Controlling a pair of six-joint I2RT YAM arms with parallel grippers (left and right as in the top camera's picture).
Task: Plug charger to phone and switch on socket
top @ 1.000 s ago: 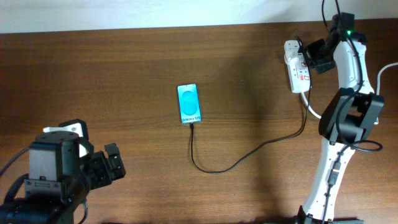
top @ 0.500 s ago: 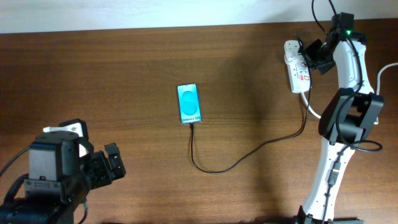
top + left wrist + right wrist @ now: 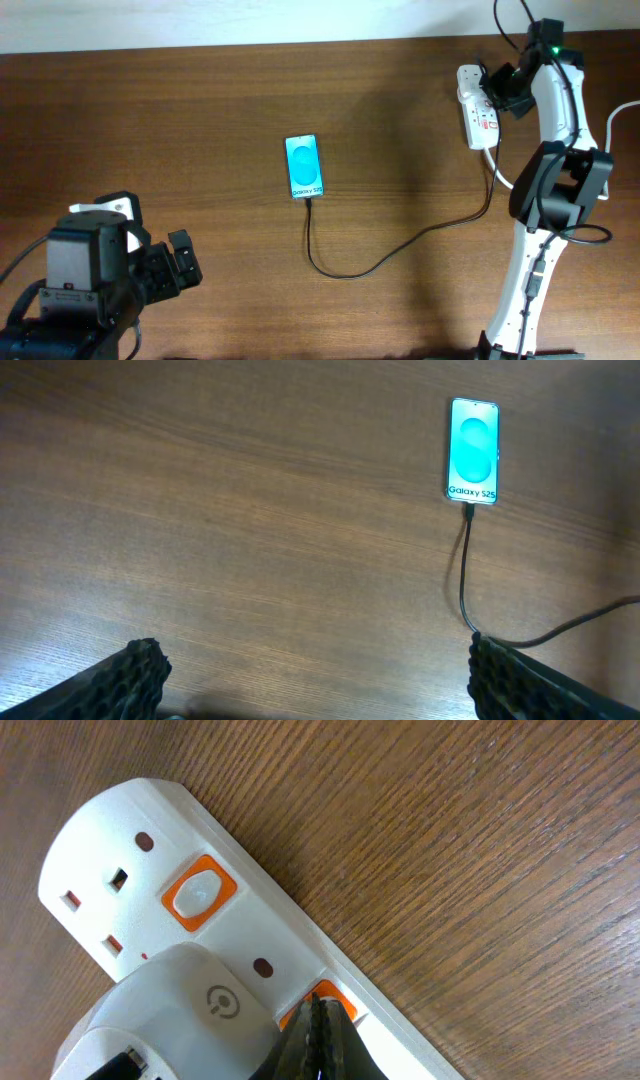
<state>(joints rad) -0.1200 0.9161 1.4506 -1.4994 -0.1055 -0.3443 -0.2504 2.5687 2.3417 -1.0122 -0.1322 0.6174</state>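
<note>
The phone (image 3: 305, 166) lies mid-table, its cyan screen lit, and also shows in the left wrist view (image 3: 472, 450). The charger's thin black cable (image 3: 350, 272) is plugged into the phone's near edge (image 3: 466, 507) and runs right towards the socket. The socket (image 3: 474, 110), a white power strip, lies at the far right. In the right wrist view it (image 3: 120, 830) carries a white adapter (image 3: 180, 1010) and orange switches (image 3: 198, 892). My right gripper (image 3: 318, 1010) is shut, its tips touching the second orange switch (image 3: 338, 1003). My left gripper (image 3: 315, 670) is open and empty near the front left.
A thick white cord (image 3: 615, 115) leaves the right edge. The right arm (image 3: 555, 170) stands over the right side of the wooden table (image 3: 200, 120). The left arm's body (image 3: 90, 280) fills the front left corner.
The right arm's wrist has turned slightly over the socket. The phone, cable and left arm have not moved.
</note>
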